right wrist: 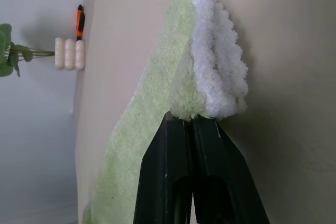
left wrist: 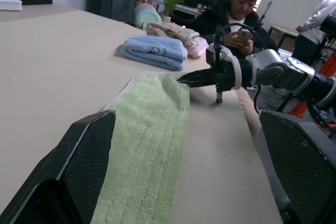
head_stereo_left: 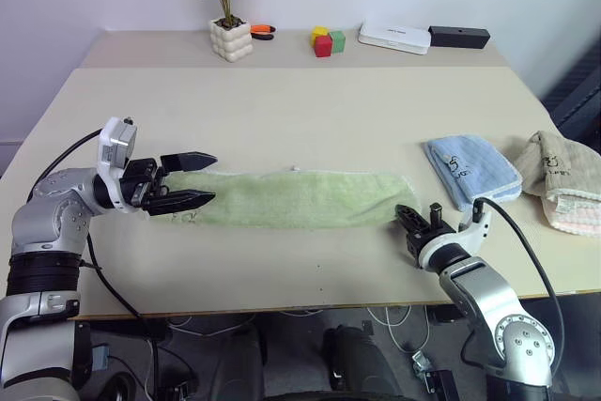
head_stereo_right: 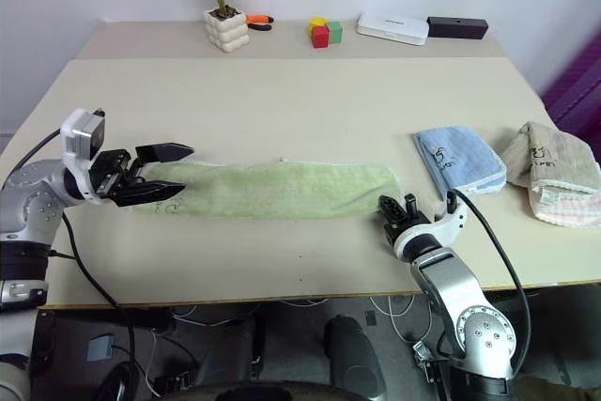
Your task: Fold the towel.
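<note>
Tabletop towel [head_stereo_left: 291, 199] end between right fingers [right wrist: 197, 145]

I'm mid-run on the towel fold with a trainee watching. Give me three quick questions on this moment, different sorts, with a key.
1. True or false: the right gripper is shut on the end of the green towel.
2. Multiple choice: how does the left gripper stand? A) shut on the towel's end B) open, held above the towel's end C) raised high over the plant pot
3. Fill in: the folded towel lying nearest the right gripper, apart from the green one, is the light ____ towel.

Key: 1 true; 2 B; 3 blue.
</note>
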Robot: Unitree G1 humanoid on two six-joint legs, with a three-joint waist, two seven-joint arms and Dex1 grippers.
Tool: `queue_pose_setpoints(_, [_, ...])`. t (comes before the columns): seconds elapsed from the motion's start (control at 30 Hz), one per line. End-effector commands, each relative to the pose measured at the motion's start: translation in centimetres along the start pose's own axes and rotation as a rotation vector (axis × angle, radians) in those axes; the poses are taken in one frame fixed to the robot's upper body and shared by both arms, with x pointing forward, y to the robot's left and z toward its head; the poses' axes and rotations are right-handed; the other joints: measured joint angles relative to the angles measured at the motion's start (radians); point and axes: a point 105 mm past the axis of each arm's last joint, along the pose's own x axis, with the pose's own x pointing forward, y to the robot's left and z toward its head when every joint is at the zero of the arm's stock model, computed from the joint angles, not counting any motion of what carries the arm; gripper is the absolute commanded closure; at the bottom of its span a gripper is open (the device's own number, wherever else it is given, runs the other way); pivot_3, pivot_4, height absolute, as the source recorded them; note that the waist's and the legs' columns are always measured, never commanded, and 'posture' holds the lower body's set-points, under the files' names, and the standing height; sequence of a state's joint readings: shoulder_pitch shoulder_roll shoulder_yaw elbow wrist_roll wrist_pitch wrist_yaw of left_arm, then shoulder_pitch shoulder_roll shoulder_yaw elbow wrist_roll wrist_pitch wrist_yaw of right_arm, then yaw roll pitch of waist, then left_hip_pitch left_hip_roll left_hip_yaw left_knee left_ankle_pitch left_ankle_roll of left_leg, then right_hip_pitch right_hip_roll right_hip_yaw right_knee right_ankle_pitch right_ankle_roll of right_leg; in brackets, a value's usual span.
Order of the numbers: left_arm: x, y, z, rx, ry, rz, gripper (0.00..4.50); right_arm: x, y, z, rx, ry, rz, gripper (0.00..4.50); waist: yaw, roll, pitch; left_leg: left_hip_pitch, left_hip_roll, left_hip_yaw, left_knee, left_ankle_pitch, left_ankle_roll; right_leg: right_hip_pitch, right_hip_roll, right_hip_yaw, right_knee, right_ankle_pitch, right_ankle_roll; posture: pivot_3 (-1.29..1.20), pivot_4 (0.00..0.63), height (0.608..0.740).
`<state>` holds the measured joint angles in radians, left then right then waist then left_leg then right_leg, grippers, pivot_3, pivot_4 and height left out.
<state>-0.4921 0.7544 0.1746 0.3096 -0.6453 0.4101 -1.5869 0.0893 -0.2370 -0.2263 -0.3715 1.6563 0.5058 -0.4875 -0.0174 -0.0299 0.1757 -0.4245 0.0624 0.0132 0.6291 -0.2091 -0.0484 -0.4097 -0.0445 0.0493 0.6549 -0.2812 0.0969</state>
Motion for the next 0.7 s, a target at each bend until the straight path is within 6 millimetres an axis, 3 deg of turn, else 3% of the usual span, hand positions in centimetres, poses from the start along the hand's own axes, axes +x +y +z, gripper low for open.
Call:
queue_pose_setpoints(0.03, [-0.1,-0.2,1.0,0.046,-0.016,-0.001,0.00,-0.1,-0.1,3.7,-0.067,-0.116,-0.013,4.47,0.002,0.000,0.000,0.000,0.000,0.000,0.000,0.000,0.000,0.000,0.000,0.000,0.000,0.000,0.000,0.00,0.150,0.740])
queue_pose_setpoints(0.2, [0.0,-0.2,1.1,0.053,-0.022,0.004,0.00,-0.5,0.6,5.5,-0.227,-0.154,0.008,4.47,0.004,0.001,0.000,-0.001,-0.001,0.000,-0.001,0.000,0.000,0.000,0.000,0.000,-0.002,0.000,0.000,0.00,0.150,0.740])
queue_pose_setpoints(0.37, [0.1,-0.3,0.9,0.050,-0.026,0.005,0.00,-0.6,2.1,3.3,-0.535,-0.073,0.079,4.47,0.000,0.001,0.001,-0.001,-0.001,0.000,-0.001,0.000,0.000,-0.001,0.000,0.000,-0.001,0.000,0.000,0.00,0.150,0.740])
queue_pose_setpoints(0.6, [0.2,-0.3,1.0,0.055,-0.030,0.010,0.00,-0.4,5.8,1.8,-0.920,-0.034,0.236,4.47,0.004,0.001,0.001,-0.001,-0.001,0.001,0.000,0.000,0.000,-0.001,0.001,0.000,-0.001,0.000,0.000,0.00,0.150,0.740])
queue_pose_setpoints(0.7, [0.2,-0.4,1.1,0.057,-0.035,0.013,0.00,-0.5,7.7,-0.7,-1.032,0.040,0.357,4.47,0.004,0.001,0.001,-0.001,-0.001,0.001,0.000,0.000,0.000,-0.001,0.001,0.000,-0.001,0.000,0.000,0.00,0.150,0.740])
